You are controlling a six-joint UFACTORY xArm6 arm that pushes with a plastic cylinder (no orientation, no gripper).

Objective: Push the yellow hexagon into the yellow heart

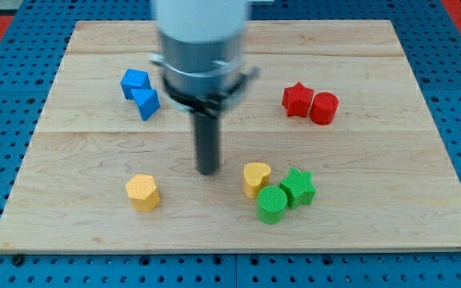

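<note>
My tip (208, 170) stands on the wooden board (78, 232), touching no block. It is just a rod, so it has nothing to open or pinch. The yellow hexagon (143, 192) sits down and to the view's left of it. The yellow heart (256, 178) sits to the view's right, touching the green cylinder (271, 204) beside the green star (298, 188).

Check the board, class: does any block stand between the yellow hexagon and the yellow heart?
No block does. Between the yellow hexagon and the yellow heart lies bare wood; my tip rests just above that line. The green blocks sit down and to the view's right of the heart.
</note>
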